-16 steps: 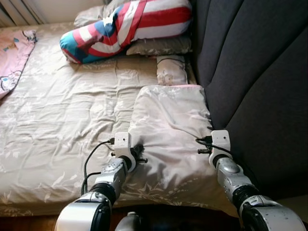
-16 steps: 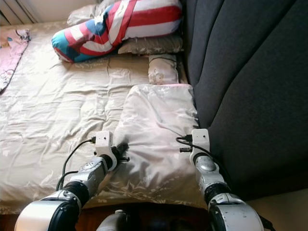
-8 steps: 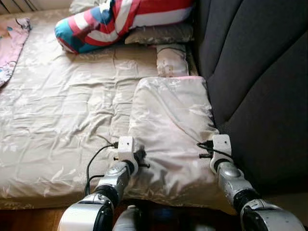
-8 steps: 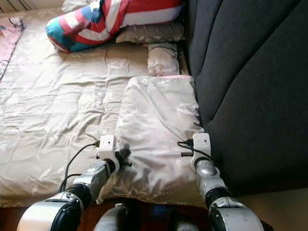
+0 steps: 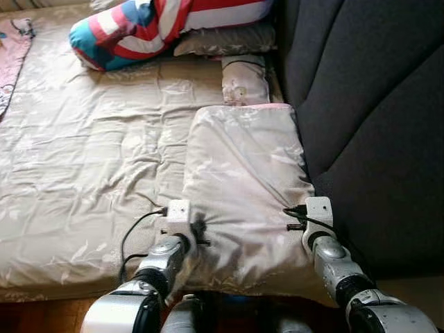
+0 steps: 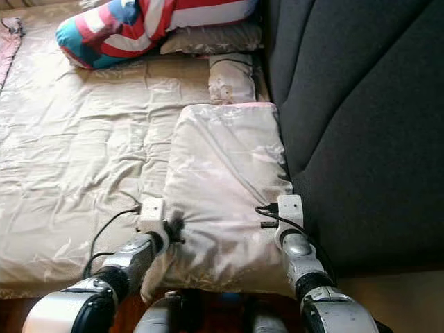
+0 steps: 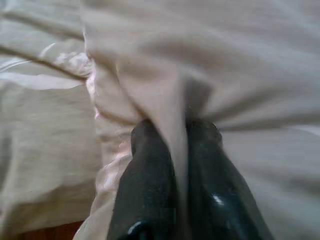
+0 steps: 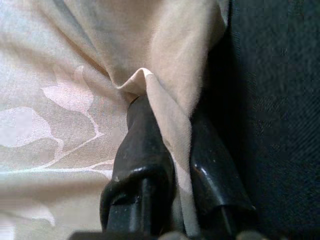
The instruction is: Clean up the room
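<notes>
A humanoid robot stands at the side of a bed [image 5: 76, 180], both hands clamped on a folded beige quilt [image 5: 243, 166] that lies on the bed's right side, hard against a dark padded headboard [image 5: 368, 104]. The left hand [image 7: 172, 150] pinches a ridge of fabric at the quilt's near left edge; the right hand [image 8: 167, 130] pinches the near right corner, just beside the headboard. The satiny cloth looks soft, light and slippery, likely to sag between the 2 grips and slide through the fingers if only 1 thin layer is held, so bunched folds at both near corners seem the safest hold. At the far side of the bed rest a flag-patterned pillow [image 5: 166, 28], a grey pillow [image 5: 222, 43] and a small cushion [image 5: 244, 80]
</notes>
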Tool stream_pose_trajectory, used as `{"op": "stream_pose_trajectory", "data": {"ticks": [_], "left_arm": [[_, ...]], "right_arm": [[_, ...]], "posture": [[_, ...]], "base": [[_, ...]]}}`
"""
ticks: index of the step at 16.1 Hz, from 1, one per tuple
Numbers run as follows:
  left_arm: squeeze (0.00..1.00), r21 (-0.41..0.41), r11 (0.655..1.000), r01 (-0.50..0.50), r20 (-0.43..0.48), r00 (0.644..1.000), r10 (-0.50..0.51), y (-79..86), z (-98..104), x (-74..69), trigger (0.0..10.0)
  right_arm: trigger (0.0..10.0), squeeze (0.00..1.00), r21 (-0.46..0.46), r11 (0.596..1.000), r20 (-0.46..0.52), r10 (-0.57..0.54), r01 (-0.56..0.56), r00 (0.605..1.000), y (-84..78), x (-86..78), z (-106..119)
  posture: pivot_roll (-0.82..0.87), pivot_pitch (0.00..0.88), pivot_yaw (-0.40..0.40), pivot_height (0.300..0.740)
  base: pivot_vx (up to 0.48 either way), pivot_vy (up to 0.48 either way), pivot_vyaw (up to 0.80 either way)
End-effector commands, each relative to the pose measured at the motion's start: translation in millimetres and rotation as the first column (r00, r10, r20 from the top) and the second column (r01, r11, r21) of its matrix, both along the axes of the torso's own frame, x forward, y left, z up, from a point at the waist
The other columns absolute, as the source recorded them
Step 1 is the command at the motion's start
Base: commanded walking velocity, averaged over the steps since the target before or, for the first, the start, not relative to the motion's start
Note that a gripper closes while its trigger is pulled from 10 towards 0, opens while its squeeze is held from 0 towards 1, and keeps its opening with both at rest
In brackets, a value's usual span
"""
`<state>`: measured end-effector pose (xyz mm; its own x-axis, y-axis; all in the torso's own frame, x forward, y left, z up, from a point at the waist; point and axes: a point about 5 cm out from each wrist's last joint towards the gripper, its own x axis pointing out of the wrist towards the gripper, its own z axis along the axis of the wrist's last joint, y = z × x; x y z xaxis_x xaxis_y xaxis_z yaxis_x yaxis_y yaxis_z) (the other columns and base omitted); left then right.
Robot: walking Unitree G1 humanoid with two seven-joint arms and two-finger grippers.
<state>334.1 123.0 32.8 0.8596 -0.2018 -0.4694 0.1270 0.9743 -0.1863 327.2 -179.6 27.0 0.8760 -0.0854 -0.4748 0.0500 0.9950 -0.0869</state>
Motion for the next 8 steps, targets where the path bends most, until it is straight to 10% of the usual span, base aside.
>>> {"op": "stream_pose_trajectory", "data": {"ticks": [1, 5, 6, 8], "left_arm": [[1.0, 0.005, 1.0, 0.013, -0.054, 0.998, -0.012, 0.1, -13, -10.6, 10.0], [0.89, 0.061, 0.997, 0.044, -0.009, 0.999, -0.043, 3.4, -10, -9.0, 10.0], [0.0, 0.074, 0.996, 0.04, 0.022, 0.999, -0.042, 5.9, -7, -7.1, 10.0], [0.0, 0.096, 0.995, 0.022, 0.113, 0.993, -0.033, 12.6, 2, -2.9, 10.0]], "right_arm": [[10.0, 0.0, -0.013, 0.999, -0.005, -0.044, 0.044, 0.999, -10.0, -5.2, -4], [10.0, 0.0, -0.012, 0.999, -0.018, -0.043, 0.043, 0.999, -8.7, -8.7, -8], [10.0, 0.0, -0.01, 0.999, -0.022, -0.04, 0.04, 0.999, -7.6, -9.6, -10], [10.0, 0.0, -0.005, 0.999, -0.03, -0.039, 0.039, 0.999, -5.9, -11.5, -12]], "posture": [[-0.03, 0.366, 0.04, 0.74], [-0.02, 0.352, 0.046, 0.74], [-0.01, 0.349, 0.048, 0.74], [0.0, 0.34, 0.053, 0.74]], "base": [[0.0, 0.0, 0.0], [0.0, 0.0, 0.0], [0.0, 0.0, 0.0], [0.0, 0.0, 0.0]]}}
